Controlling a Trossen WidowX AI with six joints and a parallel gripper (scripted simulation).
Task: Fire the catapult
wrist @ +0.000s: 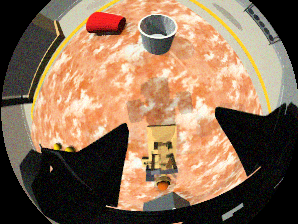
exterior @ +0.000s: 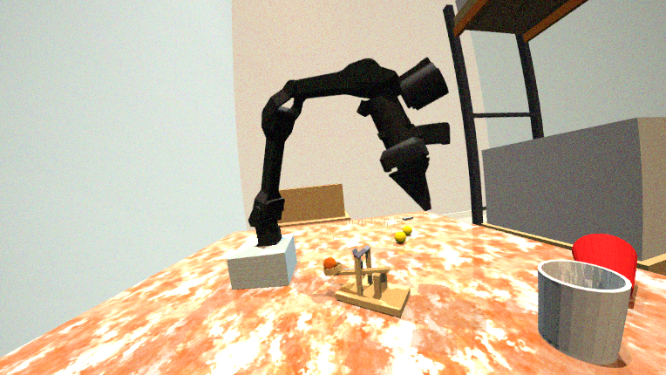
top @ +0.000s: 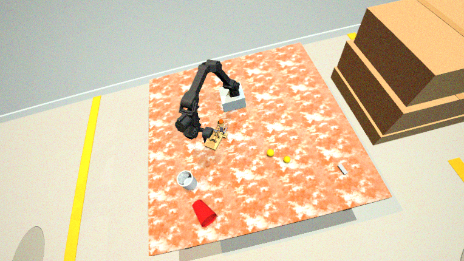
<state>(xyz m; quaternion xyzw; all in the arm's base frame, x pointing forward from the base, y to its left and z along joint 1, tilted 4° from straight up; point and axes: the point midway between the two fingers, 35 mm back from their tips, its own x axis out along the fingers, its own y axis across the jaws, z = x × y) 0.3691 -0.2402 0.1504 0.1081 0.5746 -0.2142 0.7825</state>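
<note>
The orange ball (top: 220,121) (exterior: 329,263) (wrist: 163,186) rests in the cup at the end of the wooden catapult's throwing arm. The catapult (top: 211,145) (exterior: 393,300) (wrist: 161,134) stands upright on the table, its arm roughly level. The white mug (top: 191,184) (exterior: 582,321) (wrist: 157,45) stands upright beyond the base end, roughly in line with the catapult's long axis in the wrist view. My gripper (exterior: 426,207) (wrist: 173,119) is open and empty, raised above the catapult and touching neither it nor the ball. In the top view the fingers are hard to make out.
A red cup (top: 203,212) (exterior: 606,254) (wrist: 105,23) lies near the mug. Two yellow balls (top: 270,152) (top: 286,159) lie on the table to one side of the catapult. A small pale block (top: 342,169) lies farther off. The arm's grey base block (top: 234,105) (exterior: 258,272) stands behind the catapult.
</note>
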